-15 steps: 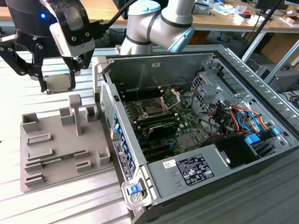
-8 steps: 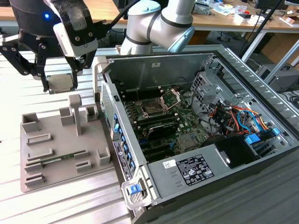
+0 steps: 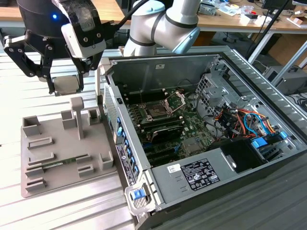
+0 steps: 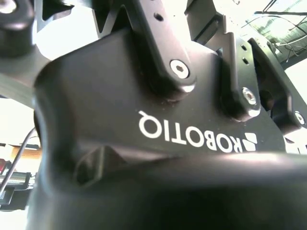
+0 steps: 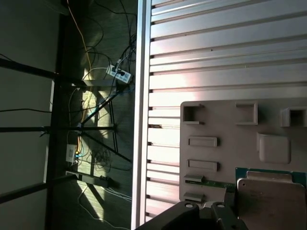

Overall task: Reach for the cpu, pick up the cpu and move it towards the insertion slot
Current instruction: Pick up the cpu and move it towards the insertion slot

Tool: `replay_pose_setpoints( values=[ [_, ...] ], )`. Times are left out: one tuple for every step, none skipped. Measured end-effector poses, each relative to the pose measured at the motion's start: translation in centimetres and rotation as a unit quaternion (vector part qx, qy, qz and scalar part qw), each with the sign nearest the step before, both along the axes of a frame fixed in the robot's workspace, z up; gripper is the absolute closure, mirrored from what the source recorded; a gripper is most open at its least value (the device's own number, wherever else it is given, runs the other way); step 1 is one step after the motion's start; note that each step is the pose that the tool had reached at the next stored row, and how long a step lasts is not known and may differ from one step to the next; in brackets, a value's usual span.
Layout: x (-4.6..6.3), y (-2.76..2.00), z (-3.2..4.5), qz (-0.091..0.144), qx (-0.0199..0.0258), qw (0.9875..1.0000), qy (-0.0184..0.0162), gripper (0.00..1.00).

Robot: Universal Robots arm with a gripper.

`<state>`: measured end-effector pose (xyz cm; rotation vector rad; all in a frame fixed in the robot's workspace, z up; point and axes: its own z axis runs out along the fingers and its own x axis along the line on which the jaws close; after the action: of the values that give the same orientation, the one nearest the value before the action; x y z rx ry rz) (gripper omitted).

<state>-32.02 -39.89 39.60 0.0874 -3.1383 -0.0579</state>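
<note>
In the exterior view my gripper (image 3: 65, 89) hangs at the exterior view's upper left, shut on the cpu (image 3: 65, 84). The cpu is a flat silvery square held level between the two black fingers (image 3: 50, 85), above the far edge of the grey fixture tray (image 3: 62, 153). In the first wrist view the cpu (image 5: 271, 201) shows its metal top, with a black finger (image 5: 211, 213) at its edge. The insertion slot (image 3: 156, 112) is a dark square socket with its silver bracket (image 3: 175, 100) raised. It sits on the green board inside the open computer case, to the exterior view's right of the gripper.
The tray carries grey posts (image 3: 76, 115) and a thin green memory stick (image 3: 57, 164). The case's side wall (image 3: 122, 143) stands between tray and board. Cables (image 3: 240, 117) and a drive cage (image 3: 211, 86) crowd the case's far side. The gripper's black body (image 4: 158, 158) shows in the second wrist view.
</note>
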Motion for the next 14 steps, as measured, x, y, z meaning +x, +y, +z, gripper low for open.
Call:
replay_pose_setpoints(
  values=[
    [0.07,0.0,0.0,0.0,0.0,1.0,0.0,0.45],
    [0.12,0.0,0.0,0.0,0.0,1.0,0.0,0.45],
    [0.15,0.0,0.0,0.0,0.0,1.0,0.0,0.45],
    [0.21,0.0,0.0,0.0,0.0,1.0,0.0,0.45],
    [0.25,0.0,0.0,0.0,0.0,1.0,0.0,0.45],
    [0.31,0.0,0.0,0.0,0.0,1.0,0.0,0.45],
    [0.35,0.0,0.0,0.0,0.0,1.0,0.0,0.45],
    [0.39,0.0,0.0,0.0,0.0,1.0,0.0,0.45],
    [0.44,0.0,0.0,0.0,0.0,1.0,0.0,0.45],
    [0.47,0.0,0.0,0.0,0.0,1.0,0.0,0.45],
    [0.52,0.0,-0.01,0.0,0.0,1.0,0.0,0.45],
    [0.56,0.0,-0.01,0.0,0.0,1.0,0.0,0.45],
    [0.62,0.0,0.0,0.0,0.0,1.0,0.0,0.45],
    [0.67,0.0,0.0,0.0,0.0,1.0,0.0,0.45]
  ],
)
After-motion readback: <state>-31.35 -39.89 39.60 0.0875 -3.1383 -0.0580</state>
